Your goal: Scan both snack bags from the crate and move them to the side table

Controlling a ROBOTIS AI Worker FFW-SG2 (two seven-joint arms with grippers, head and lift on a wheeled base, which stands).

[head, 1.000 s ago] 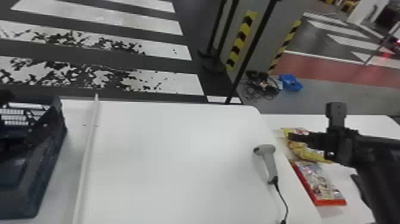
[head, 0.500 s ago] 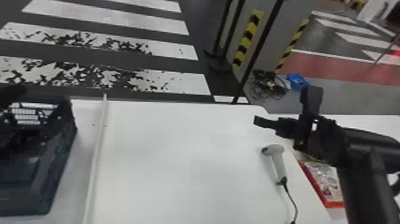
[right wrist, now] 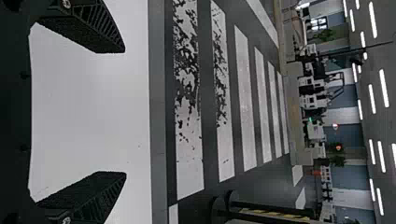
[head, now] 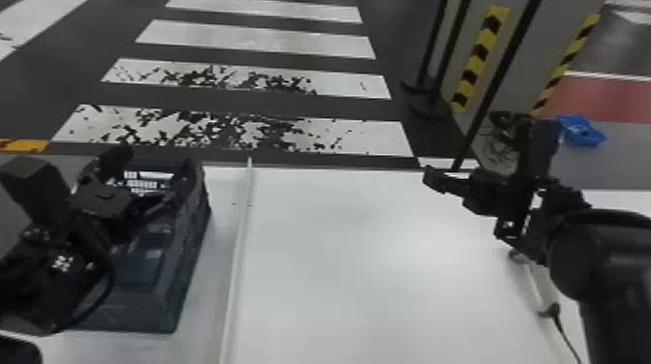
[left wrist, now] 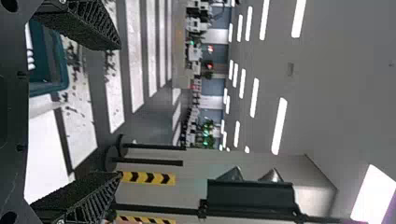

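1. Beyond both grippers, a dark floor (head: 271, 101) is crossed by broad white stripes, two of them badly worn.
2. Under both grippers, a smooth white work table (head: 378, 290) is spread.
3. Past the right gripper's arm, on its right side, a strip of the white side table (head: 620, 197) is seen.
4. Behind the right gripper, a grey pillar (head: 523, 53) marked with slanting yellow-and-black bands is seen.
5. Below the left gripper, a dark blue plastic crate (head: 140, 310) with slotted walls is set on the work table, partly covered from sight by the left arm.
6. The black two-fingered left gripper (head: 147, 172) is held over the crate. Its ribbed fingers (left wrist: 88, 25) are spread wide, and nothing is gripped between them.
7. The black two-fingered right gripper (head: 448, 185) is held over the far right part of the work table. Its fingers (right wrist: 100, 28) are likewise spread wide, with nothing gripped.
8. Between the two grippers, nearer to the left one, a long, thin white rail (head: 237, 251) is laid across the work table.
9. On the near side of the right gripper, a pale grey handheld scanner (head: 537, 280) with a black cable (head: 565, 334) is partly hidden by the right arm.
10. Behind the right gripper, to its right, a crumpled-looking bright blue item (head: 581, 130) is seen on the floor.
11. Where the two snack bags lie cannot be told.
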